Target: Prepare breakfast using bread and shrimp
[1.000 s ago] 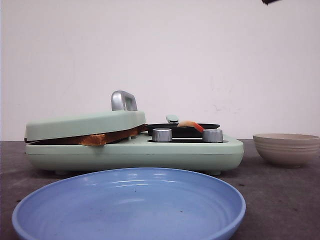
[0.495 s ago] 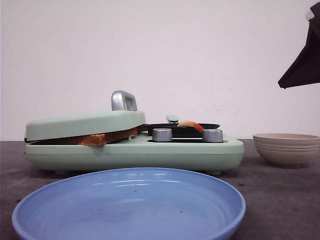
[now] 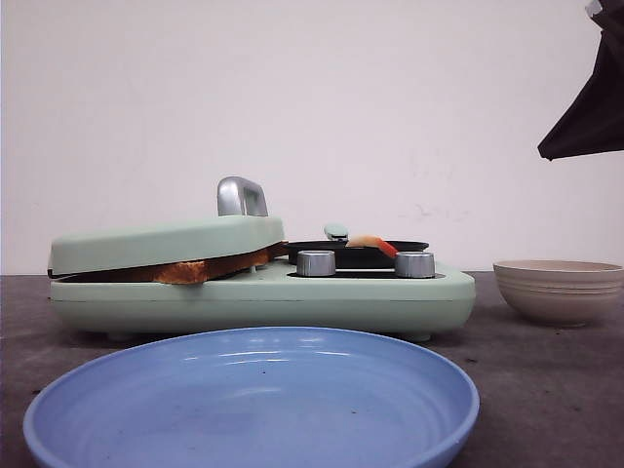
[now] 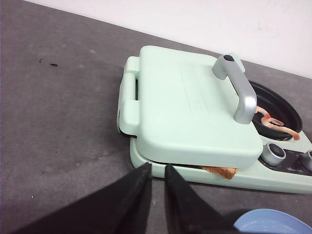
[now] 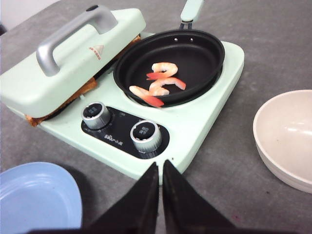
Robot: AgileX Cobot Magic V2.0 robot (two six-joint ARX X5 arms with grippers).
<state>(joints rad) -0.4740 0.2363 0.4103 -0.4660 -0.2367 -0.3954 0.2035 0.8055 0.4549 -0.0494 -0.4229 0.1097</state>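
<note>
- The counter point(image 3: 546, 390) carries everything low and within reach of both arms.
- The mint breakfast maker point(image 5: 204, 122) sits mid-counter; its press lid point(image 4: 185, 112) is down by its metal handle point(image 4: 239, 92), probably so the bread toasts between the plates.
- The blue plate point(image 3: 253, 400) lies empty in front of the maker, likely waiting for the finished food; the beige bowl point(image 5: 287, 136) stands empty to the robot's right.
- The black pan point(image 5: 195, 58) sits in the maker's right half, beside the two knobs point(image 5: 119, 124).
- The bread point(image 3: 190, 270) is clamped under the lid, only a browned edge showing.
- The shrimp point(image 5: 158, 85), three pieces, lie in the pan.
- The left tool point(image 4: 157, 183) hovers clenched and empty near the maker's corner.
- The right tool point(image 5: 160, 183) hovers to the right of the maker, clenched on nothing.
</note>
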